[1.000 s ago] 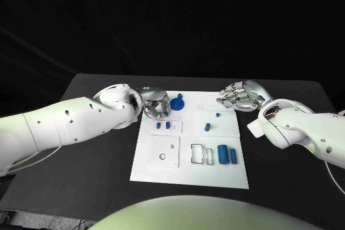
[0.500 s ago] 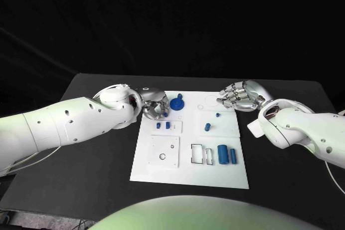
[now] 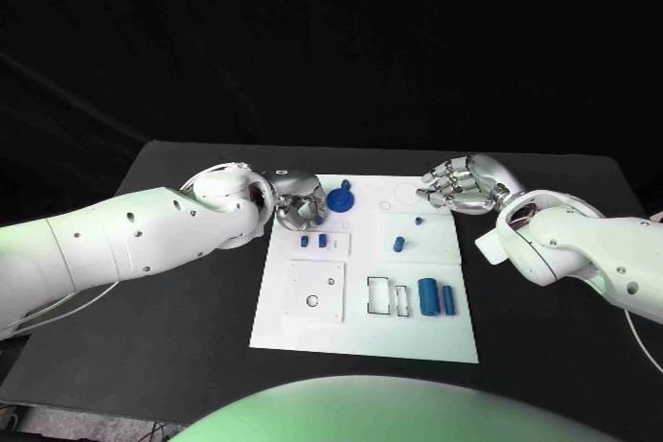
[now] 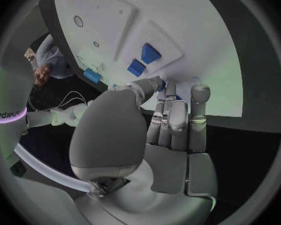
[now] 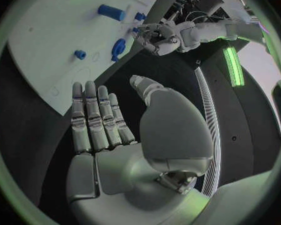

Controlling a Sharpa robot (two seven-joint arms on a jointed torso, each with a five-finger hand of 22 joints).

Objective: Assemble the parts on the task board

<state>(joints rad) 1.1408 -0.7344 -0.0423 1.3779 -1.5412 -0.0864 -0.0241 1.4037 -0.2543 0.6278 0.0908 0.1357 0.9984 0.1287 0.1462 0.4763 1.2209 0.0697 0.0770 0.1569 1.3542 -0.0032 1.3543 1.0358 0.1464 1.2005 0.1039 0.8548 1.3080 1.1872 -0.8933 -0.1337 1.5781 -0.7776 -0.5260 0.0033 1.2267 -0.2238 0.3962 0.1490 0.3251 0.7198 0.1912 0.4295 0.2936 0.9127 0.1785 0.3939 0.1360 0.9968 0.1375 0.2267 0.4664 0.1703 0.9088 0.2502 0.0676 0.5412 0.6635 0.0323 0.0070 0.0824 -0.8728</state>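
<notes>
The left hand hovers at the far left corner of the task board, fingers curled; whether it pinches something small I cannot tell. A blue disc part lies just beside its fingertips. The right hand waits at the far right corner, fingers spread, holding nothing. Nearer than both hands, two small parts and one peg stand in their plates and two cylinders lie loose, so I judge some assembly is left.
</notes>
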